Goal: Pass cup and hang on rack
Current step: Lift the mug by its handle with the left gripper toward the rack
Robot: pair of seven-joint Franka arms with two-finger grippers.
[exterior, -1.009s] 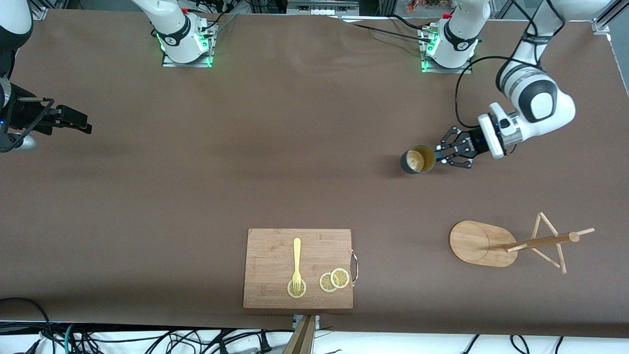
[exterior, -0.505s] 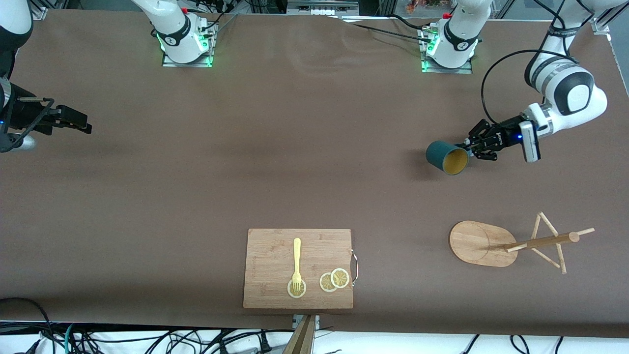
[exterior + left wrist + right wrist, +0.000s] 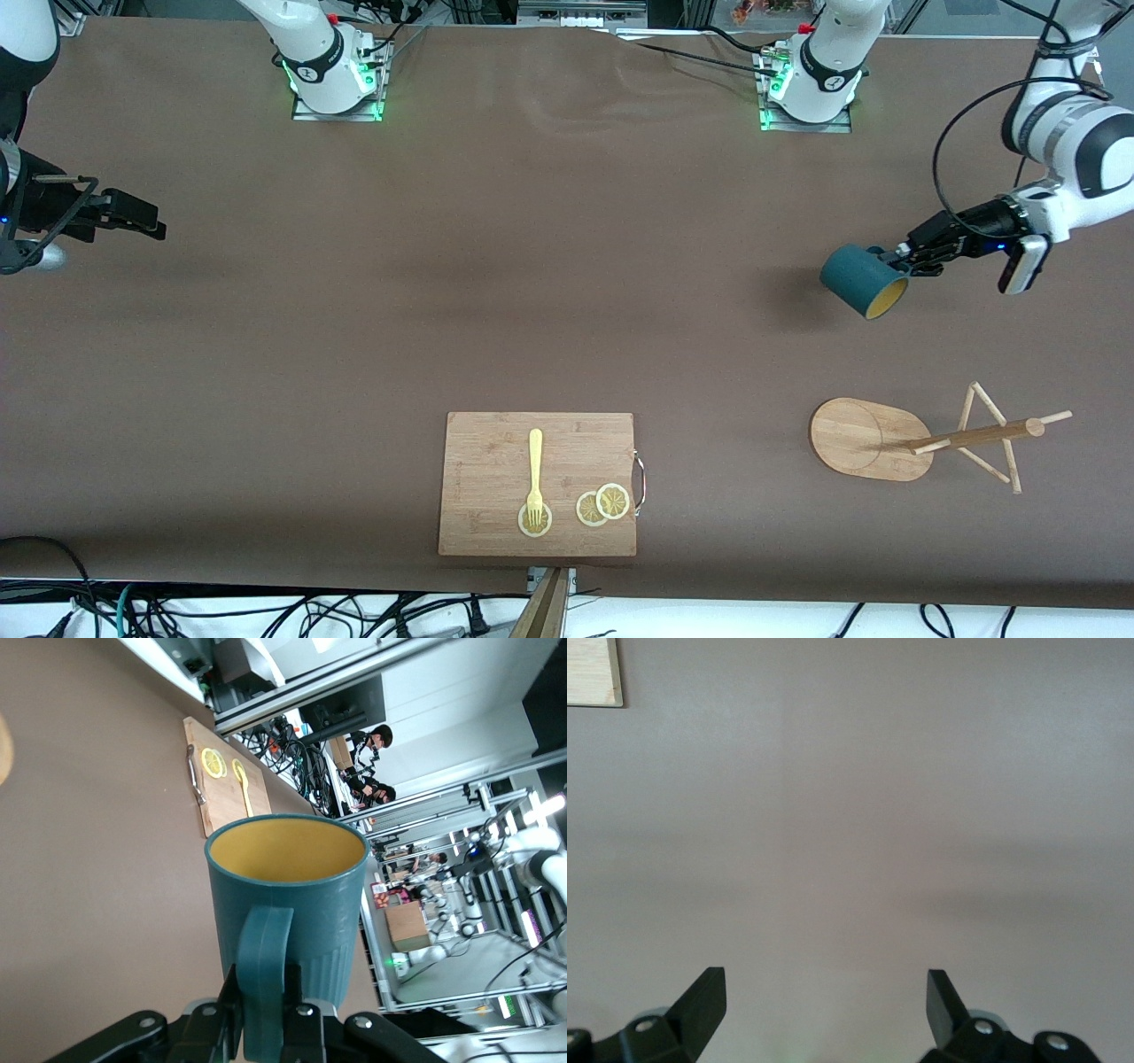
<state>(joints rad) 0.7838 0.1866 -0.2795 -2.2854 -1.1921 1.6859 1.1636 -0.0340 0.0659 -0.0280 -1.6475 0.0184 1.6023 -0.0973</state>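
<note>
One cup point(image 3: 861, 281), one rack point(image 3: 873, 439)

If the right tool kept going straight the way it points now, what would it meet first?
Judging by its wrist view, the open right tool faces bare tabletop, with only a corner of the cutting board off to the side. It would probably meet the table first; depth is unclear.

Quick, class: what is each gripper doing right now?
Left gripper: shut on the cup by its handle, over the table.
Right gripper: open, empty, waiting at the right arm's end of the table.
</note>
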